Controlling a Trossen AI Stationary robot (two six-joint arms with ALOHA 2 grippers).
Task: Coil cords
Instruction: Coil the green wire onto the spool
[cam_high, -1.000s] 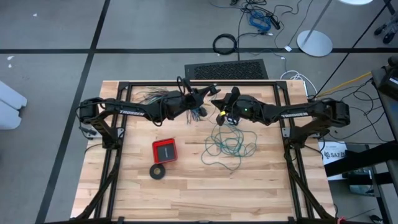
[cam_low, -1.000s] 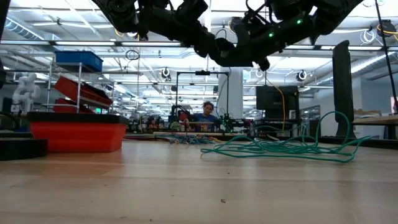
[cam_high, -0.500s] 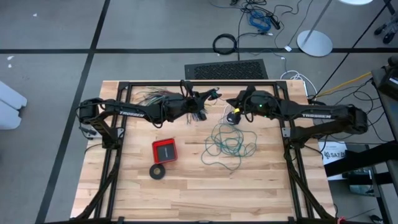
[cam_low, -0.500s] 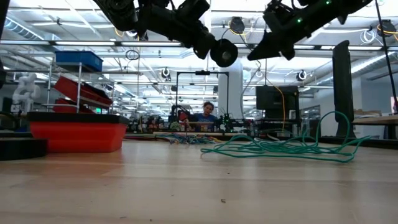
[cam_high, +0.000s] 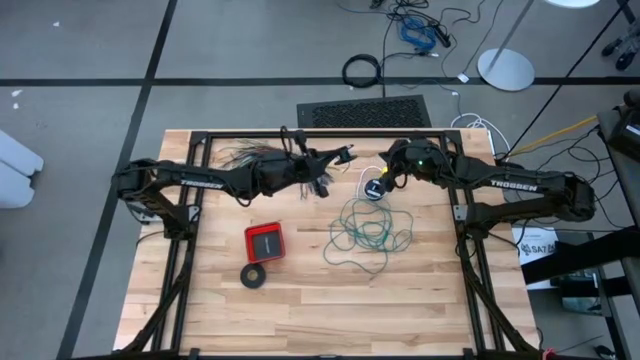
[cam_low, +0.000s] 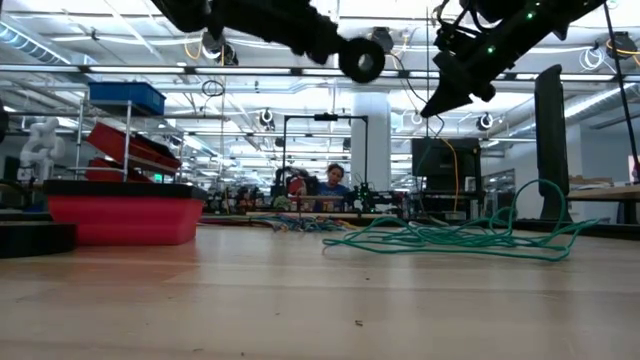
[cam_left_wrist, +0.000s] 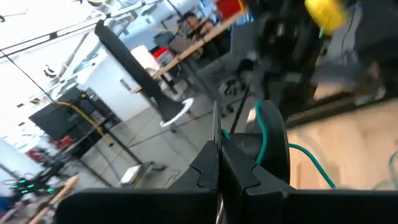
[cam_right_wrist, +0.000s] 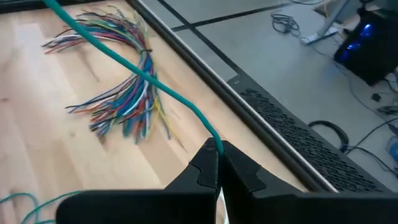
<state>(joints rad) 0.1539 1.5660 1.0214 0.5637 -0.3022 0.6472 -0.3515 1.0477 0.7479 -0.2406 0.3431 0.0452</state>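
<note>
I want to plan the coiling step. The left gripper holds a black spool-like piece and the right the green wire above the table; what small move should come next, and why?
Probably swing the right gripper around the left gripper to lay one loop. The left is shut on a black spool-like piece and the right on the teal-green wire, which mostly lies as a loose tangle on the table.

teal wire (cam_right_wrist: 130, 65) cut off, left wrist view blurred

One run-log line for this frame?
left hand: shut on black spool-like piece | right hand: shut on wire | wire stretched between them, tangle on table
</note>
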